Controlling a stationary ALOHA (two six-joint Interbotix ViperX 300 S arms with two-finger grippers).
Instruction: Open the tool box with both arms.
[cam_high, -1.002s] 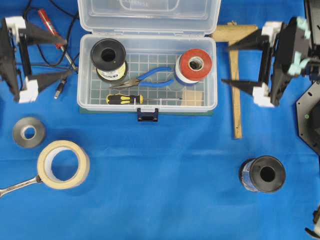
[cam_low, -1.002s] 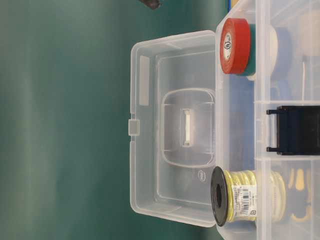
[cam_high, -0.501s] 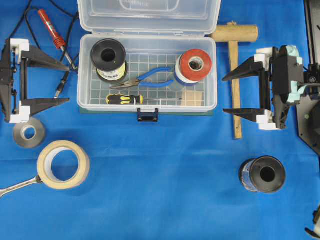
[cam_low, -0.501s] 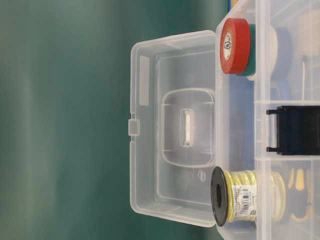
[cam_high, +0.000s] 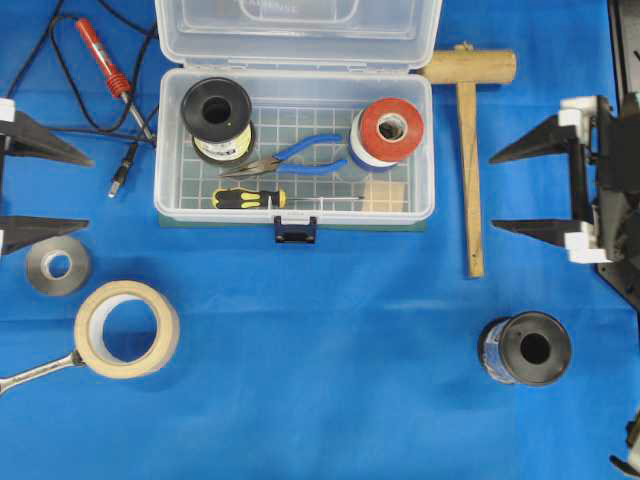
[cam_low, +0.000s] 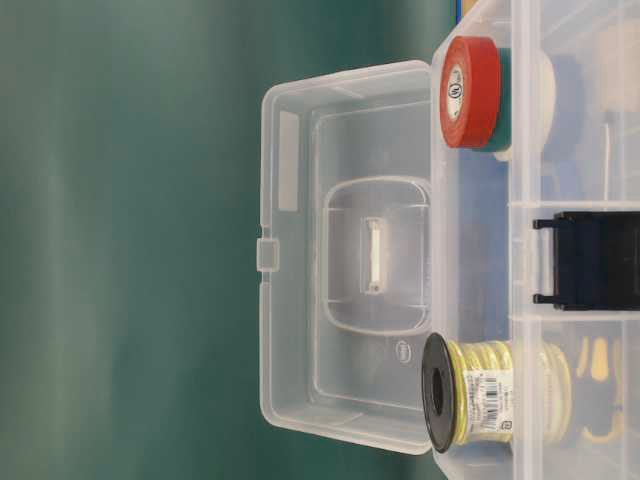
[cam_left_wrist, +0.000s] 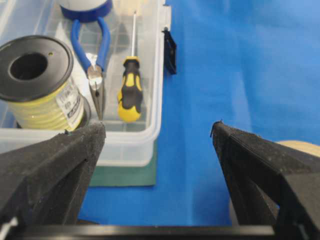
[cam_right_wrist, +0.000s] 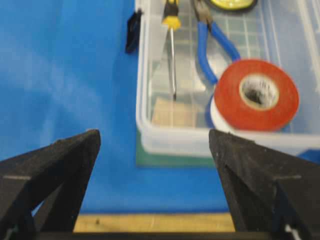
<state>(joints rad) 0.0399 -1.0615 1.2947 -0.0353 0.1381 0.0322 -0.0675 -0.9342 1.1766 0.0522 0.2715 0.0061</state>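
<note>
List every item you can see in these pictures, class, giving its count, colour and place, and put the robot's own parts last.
tool box: one, clear with green base, top centre, lid open
wire spool: one, black and yellow, in the box, left
tape roll: one, red, in the box, right
pliers: one, blue handles, in the box, middle
screwdriver: one, black and yellow, in the box, front
hammer: one, wooden, right of the box
soldering iron: one, red, left of the box
masking tape: one, cream, lower left
grey roll: one, grey, left edge
dark spool: one, black, lower right
wrench: one, metal, bottom left
left claw: one, black, left edge, open
right claw: one, black, right edge, open
</note>
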